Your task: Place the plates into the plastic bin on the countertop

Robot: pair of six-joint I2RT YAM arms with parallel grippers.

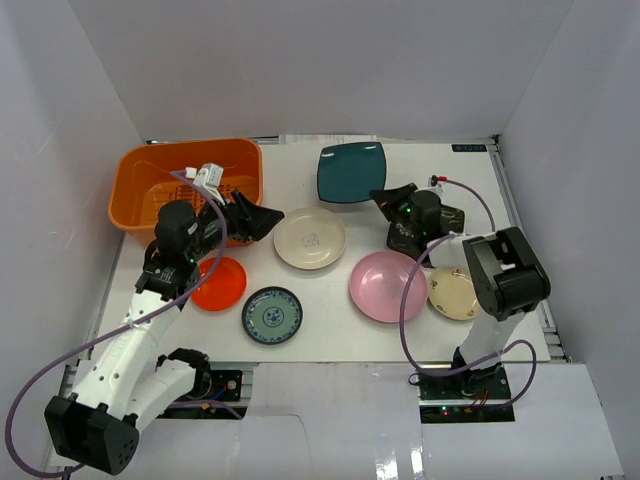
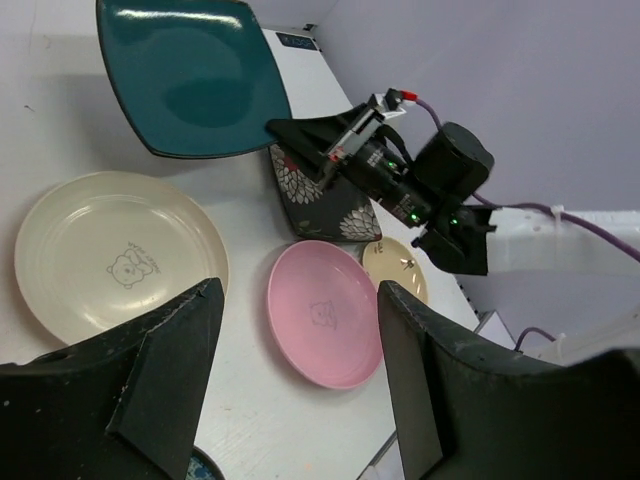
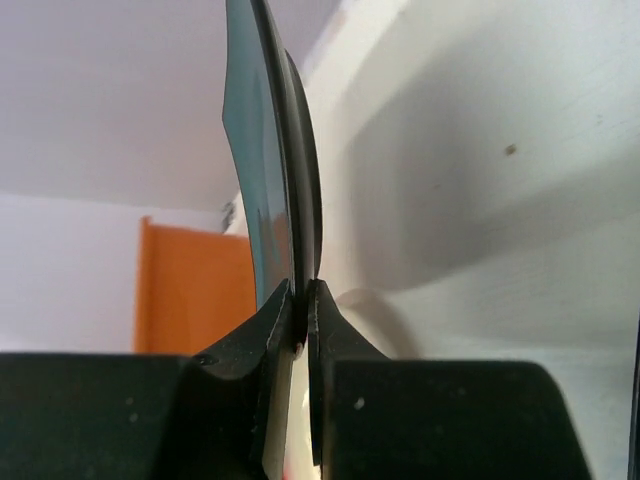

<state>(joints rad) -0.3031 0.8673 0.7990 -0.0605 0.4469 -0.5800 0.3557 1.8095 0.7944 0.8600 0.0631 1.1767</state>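
The teal square plate [image 1: 351, 172] is held up over the back centre of the countertop [image 1: 330, 335]. My right gripper [image 1: 381, 197] is shut on its near right rim; the right wrist view shows the plate [image 3: 268, 170] edge-on between the jaws [image 3: 302, 290]. The black floral plate [image 1: 452, 215] is partly hidden under that arm. My left gripper [image 1: 272, 218] stands open and holds nothing, by the cream plate's [image 1: 310, 238] left rim. In its wrist view the fingers [image 2: 300, 300] frame the pink plate [image 2: 325, 315]. The orange plastic bin [image 1: 185, 180] sits back left.
The pink plate [image 1: 388, 286] and beige plate [image 1: 453, 293] lie front right. The orange-red plate [image 1: 220, 283] and blue-green patterned plate [image 1: 272, 315] lie front left, beside the left arm. White walls close in the countertop on three sides.
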